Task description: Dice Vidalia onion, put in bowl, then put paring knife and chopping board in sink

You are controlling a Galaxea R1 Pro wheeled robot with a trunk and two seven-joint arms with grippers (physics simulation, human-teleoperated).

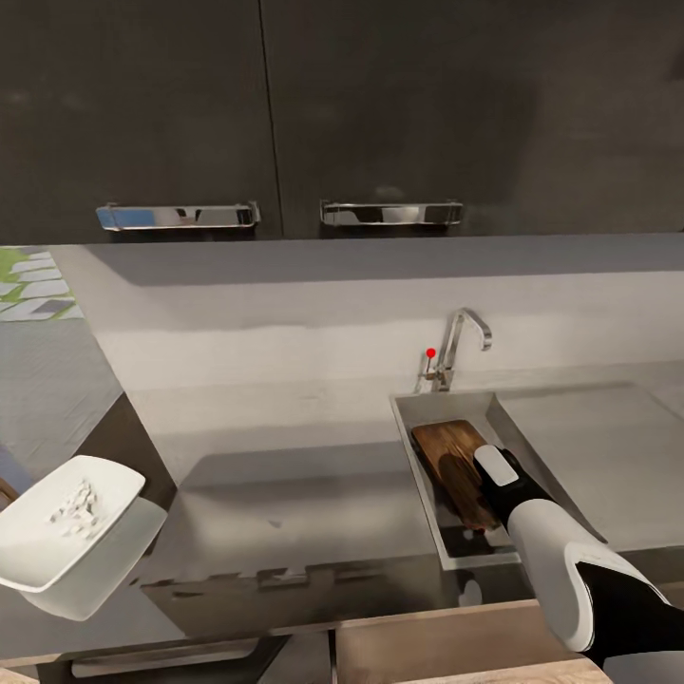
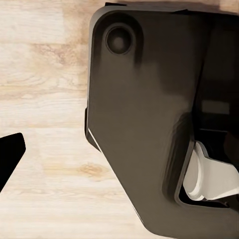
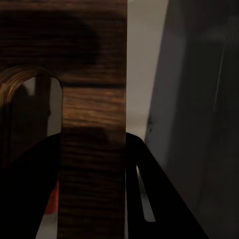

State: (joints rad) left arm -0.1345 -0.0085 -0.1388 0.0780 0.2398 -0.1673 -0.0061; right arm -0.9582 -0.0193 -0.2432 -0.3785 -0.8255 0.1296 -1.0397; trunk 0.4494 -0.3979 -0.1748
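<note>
- Dark glossy cabinets up top, pale backsplash below them, and the grey countertop (image 1: 285,494) running across the head view, so it's the kitchen alright
- sink (image 1: 423,410) sits at about 4 o'clock in that view, faucet (image 1: 461,337) with its red knob behind it
- chopping board (image 1: 451,456) is down inside the basin, tilted, far end leaning toward the back wall
- right gripper (image 3: 92,199) is clamped on the board's near end: in the right wrist view the dark fingers (image 3: 30,189) hug the wooden strip by the handle slot
- there's a sliver of red below the board in that wrist view, could be the paring knife handle, too small to call
- bowl (image 1: 57,527) is over at 8 o'clock, white bits inside that look like the diced onion
- left gripper: can't tell if it's open or closed, its wrist view gives a dark robot part over wood floor
- so it reads as the last step, board going in the sink
- next move probably just needs the fingers to let go and the arm to lift straight out without dragging the board back up
</note>
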